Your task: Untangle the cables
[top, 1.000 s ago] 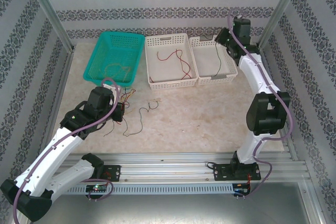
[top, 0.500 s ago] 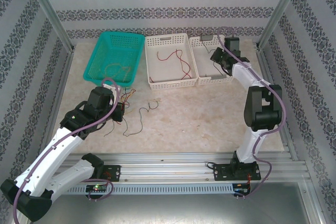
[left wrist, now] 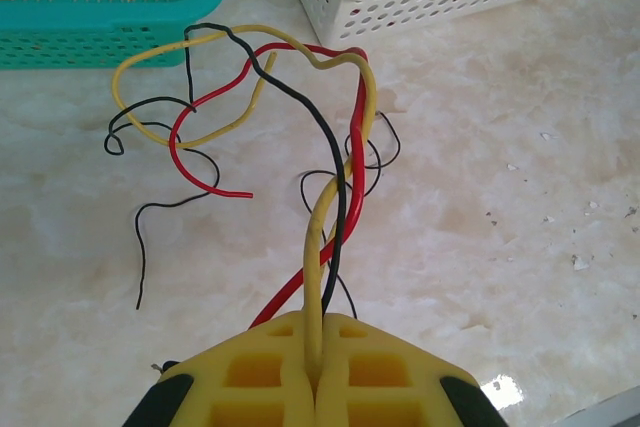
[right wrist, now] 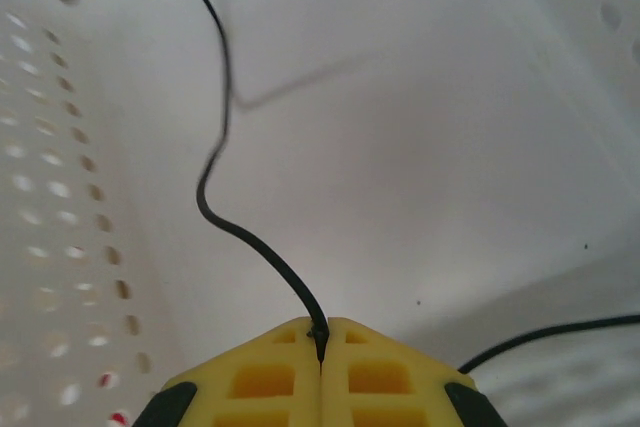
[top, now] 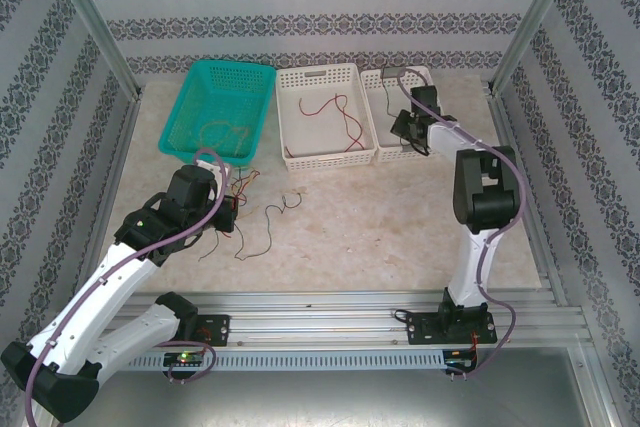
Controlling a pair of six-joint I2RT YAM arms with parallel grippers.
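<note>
A tangle of thin cables (top: 258,219) lies on the table in front of the teal basket. My left gripper (top: 232,215) holds it at its left end. In the left wrist view that gripper (left wrist: 318,349) is shut on the yellow cable (left wrist: 314,247), with a red cable (left wrist: 356,162) and a black cable (left wrist: 325,137) twisted around it and looping upward. My right gripper (top: 405,132) is low inside the right white basket (top: 385,155). Seen from the right wrist, it (right wrist: 320,335) is shut on a black cable (right wrist: 214,162) over the basket floor.
The teal basket (top: 178,127) at the back left holds yellow-tan cables (top: 222,131). The middle white basket (top: 330,159) holds a red cable (top: 340,112). Patterned walls and metal posts close in the table. An aluminium rail runs along the near edge.
The right arm has folded and lowered its gripper, with the black cable, down into the right white basket. The left arm and the tangle have not moved.
</note>
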